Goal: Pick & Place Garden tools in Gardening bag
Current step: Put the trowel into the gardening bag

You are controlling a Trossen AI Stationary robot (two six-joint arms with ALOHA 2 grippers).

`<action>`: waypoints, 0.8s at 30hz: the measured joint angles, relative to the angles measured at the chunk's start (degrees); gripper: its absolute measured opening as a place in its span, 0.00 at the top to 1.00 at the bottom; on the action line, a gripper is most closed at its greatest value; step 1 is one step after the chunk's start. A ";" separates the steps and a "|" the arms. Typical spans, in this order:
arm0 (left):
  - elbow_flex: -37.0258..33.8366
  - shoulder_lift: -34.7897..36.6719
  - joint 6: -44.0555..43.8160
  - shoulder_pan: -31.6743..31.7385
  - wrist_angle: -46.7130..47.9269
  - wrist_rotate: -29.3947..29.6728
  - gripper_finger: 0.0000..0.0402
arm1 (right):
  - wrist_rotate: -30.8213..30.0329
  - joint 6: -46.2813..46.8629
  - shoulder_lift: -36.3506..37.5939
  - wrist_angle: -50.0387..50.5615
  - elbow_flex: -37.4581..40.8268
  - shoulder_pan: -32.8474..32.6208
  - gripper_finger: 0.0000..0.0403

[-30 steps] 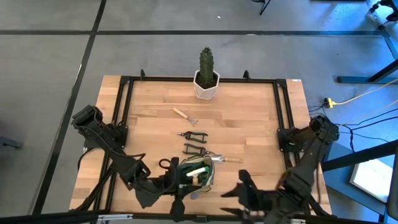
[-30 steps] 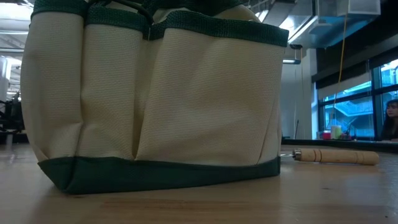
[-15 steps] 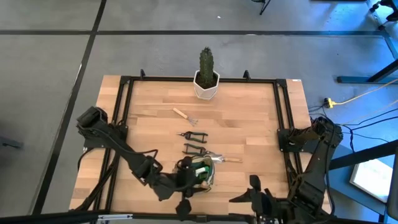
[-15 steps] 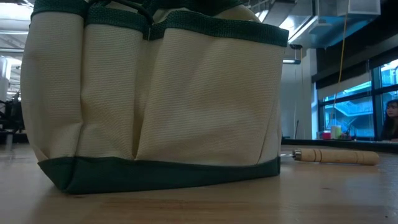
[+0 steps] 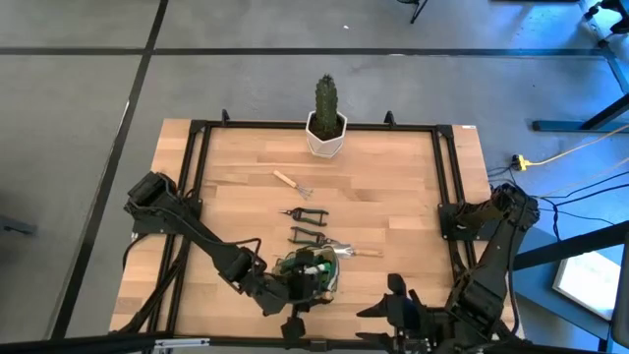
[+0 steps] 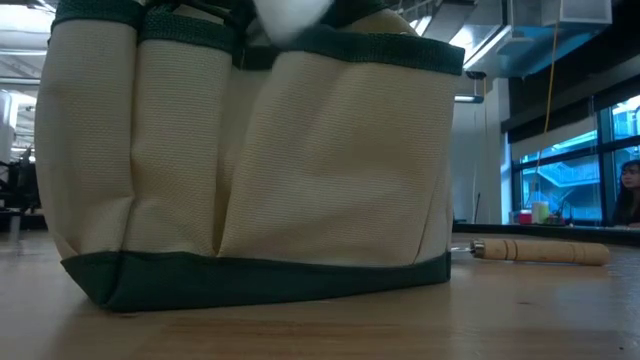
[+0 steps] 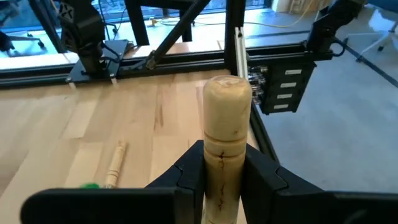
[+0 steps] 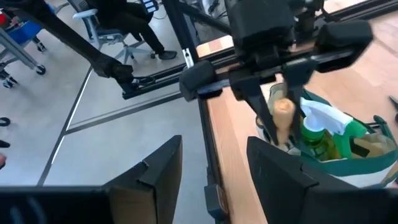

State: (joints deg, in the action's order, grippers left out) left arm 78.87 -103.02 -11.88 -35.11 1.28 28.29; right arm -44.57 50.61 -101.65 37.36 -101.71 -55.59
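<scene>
The left gripper point(image 5: 298, 295) sits over the gardening bag point(image 5: 316, 273) at the table's near edge, fingers clenched on a wooden tool handle point(image 7: 227, 143) standing upright between them. A green sprayer point(image 8: 316, 138) already pokes from the bag. Behind the bag lie the pruning shears point(image 5: 304, 213), another dark tool point(image 5: 309, 236) and a small fork point(image 5: 291, 182), then a potted cactus point(image 5: 326, 116). The right gripper point(image 5: 385, 313) waits nearby, jaws apart and empty

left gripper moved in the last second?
Yes. In the high view the left gripper, shut on a wooden-handled tool, has come down lower over the gardening bag.
</scene>
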 joint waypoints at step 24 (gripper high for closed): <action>0.00 0.87 5.20 6.56 -2.63 -8.79 0.84 | 1.33 -0.02 0.00 0.15 0.00 1.84 0.55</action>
State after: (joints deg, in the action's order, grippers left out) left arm 78.87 -102.16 -6.68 -28.55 -1.35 19.51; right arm -43.24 50.59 -101.65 37.52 -101.71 -53.75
